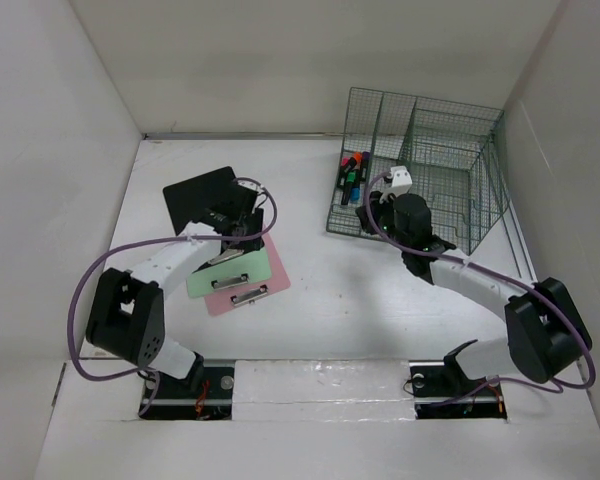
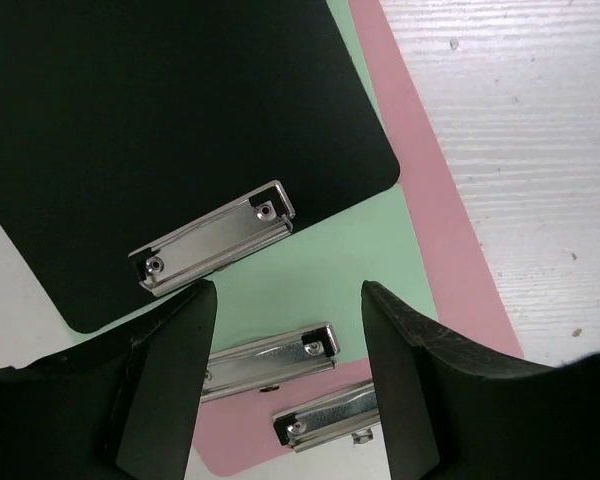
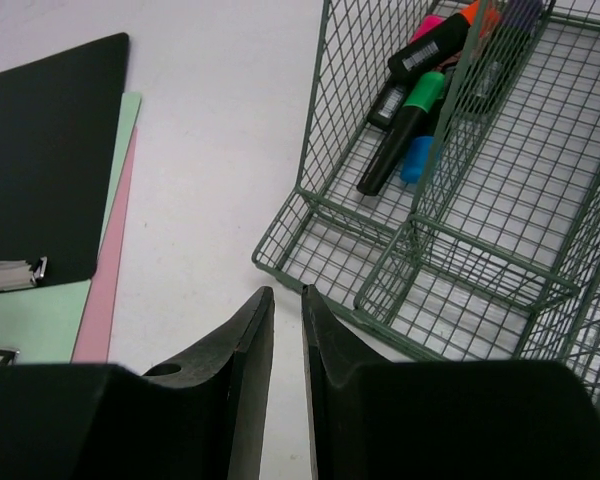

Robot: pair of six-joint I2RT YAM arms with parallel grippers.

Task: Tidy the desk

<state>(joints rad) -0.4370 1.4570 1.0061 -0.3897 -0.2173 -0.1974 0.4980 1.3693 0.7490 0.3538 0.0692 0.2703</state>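
Three clipboards lie fanned in a stack on the white desk (image 1: 380, 290): black (image 1: 202, 195) on top, green (image 1: 230, 272) under it, pink (image 1: 265, 285) at the bottom. In the left wrist view the black board (image 2: 160, 130), green board (image 2: 320, 260) and pink board (image 2: 450, 240) show their metal clips. My left gripper (image 2: 288, 300) is open and empty, hovering over the clips (image 1: 242, 232). My right gripper (image 3: 288, 300) is shut and empty, above bare desk (image 3: 210, 180) just in front of the green wire rack (image 3: 330, 215).
The rack (image 1: 485, 190) stands at the back right, with several coloured markers (image 1: 352, 175) in its front left compartment; they also show in the right wrist view (image 3: 420, 90). White walls enclose the left, back and right sides.
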